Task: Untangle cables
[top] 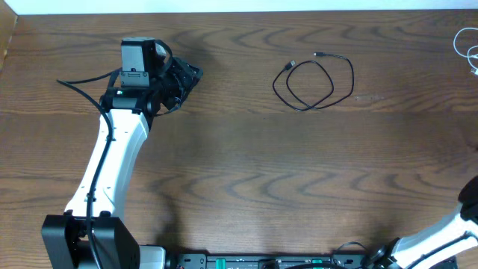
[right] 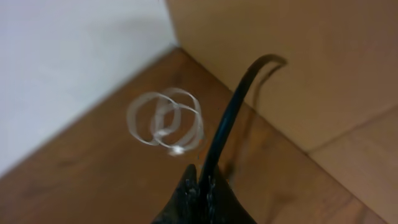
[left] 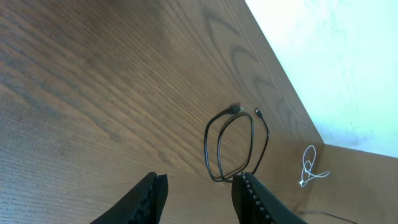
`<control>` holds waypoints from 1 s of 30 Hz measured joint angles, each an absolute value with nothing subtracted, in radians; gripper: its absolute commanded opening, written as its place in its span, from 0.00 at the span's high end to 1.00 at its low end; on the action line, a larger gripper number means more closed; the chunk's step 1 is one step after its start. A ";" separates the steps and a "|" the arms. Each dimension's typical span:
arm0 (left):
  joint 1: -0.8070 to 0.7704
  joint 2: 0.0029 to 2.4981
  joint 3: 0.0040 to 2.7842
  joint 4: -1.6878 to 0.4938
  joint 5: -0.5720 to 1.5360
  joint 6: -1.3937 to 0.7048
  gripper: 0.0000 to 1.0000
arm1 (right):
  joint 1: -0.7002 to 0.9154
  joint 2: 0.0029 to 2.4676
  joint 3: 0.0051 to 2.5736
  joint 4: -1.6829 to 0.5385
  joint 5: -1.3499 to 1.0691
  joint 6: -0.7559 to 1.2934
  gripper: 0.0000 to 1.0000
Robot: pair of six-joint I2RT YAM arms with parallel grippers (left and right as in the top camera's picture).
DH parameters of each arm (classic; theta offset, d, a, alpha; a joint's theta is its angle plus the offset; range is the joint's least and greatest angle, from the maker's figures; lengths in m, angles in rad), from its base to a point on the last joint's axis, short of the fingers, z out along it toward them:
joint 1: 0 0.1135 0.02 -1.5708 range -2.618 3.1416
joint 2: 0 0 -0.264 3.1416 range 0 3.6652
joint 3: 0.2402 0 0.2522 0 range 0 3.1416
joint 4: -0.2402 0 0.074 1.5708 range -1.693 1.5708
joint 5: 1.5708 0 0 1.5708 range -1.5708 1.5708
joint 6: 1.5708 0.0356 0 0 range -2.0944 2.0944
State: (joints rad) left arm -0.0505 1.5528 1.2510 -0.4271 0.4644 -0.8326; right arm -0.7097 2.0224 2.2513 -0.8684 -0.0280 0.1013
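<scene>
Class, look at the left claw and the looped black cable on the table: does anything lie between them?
Nothing visible does. Only bare wooden table separates the open left claw from the black cable. The white cable lies beyond it, near the table's corner.

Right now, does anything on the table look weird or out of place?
A little. The white cable lies curled in the far right corner, well apart from the looped black cable nearer the middle. A second black cable sticks up from the shut right gripper, curving through the air. Nothing looks broken.
</scene>
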 measured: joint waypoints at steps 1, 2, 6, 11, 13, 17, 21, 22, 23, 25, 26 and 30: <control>-0.051 1.553 1.251 -0.426 0.464 -0.831 0.60 | -0.710 2.049 2.251 -0.868 -0.008 0.098 0.99; -0.051 1.553 1.251 -0.427 0.464 -0.830 0.60 | -0.710 2.074 2.251 -0.867 0.009 0.096 0.99; -0.051 1.553 1.251 -0.429 0.457 -0.830 0.60 | -0.710 2.177 2.251 -0.896 0.060 0.092 0.85; -0.051 1.553 1.251 -0.430 0.445 -0.830 0.60 | -0.710 2.286 2.250 -0.964 0.084 0.086 0.05; -0.051 1.553 1.251 -0.430 0.442 -0.830 0.60 | -0.710 2.299 2.249 -0.981 0.085 0.088 0.01; -0.051 1.553 1.251 -0.430 0.439 -0.830 0.60 | -0.710 2.293 2.249 -0.988 0.058 0.095 0.01; -0.051 1.553 1.251 -0.430 0.435 -0.830 0.60 | -0.709 2.274 2.249 -0.989 -0.033 0.079 0.01; -0.051 1.553 1.251 -0.430 0.434 -0.830 0.60 | -0.707 2.262 2.249 -0.987 -0.066 0.065 0.01; -0.051 1.553 1.251 -0.431 0.434 -0.830 0.60 | -0.705 2.251 2.249 -0.986 -0.089 0.056 0.01; -0.051 1.553 1.251 -0.431 0.434 -0.830 0.60 | -0.694 2.210 2.249 -0.981 -0.143 0.037 0.01; -0.051 1.553 1.251 -0.430 0.430 -0.830 0.60 | -0.687 2.184 2.249 -0.977 -0.171 0.031 0.01; -0.051 1.553 1.251 -0.430 0.421 -0.830 0.60 | -0.645 2.079 2.250 -0.962 -0.263 0.013 0.01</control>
State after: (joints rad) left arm -0.0505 1.5528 1.2510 -0.4305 0.4210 -0.8295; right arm -0.6453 2.0789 2.2498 -0.9623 -0.2626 0.0128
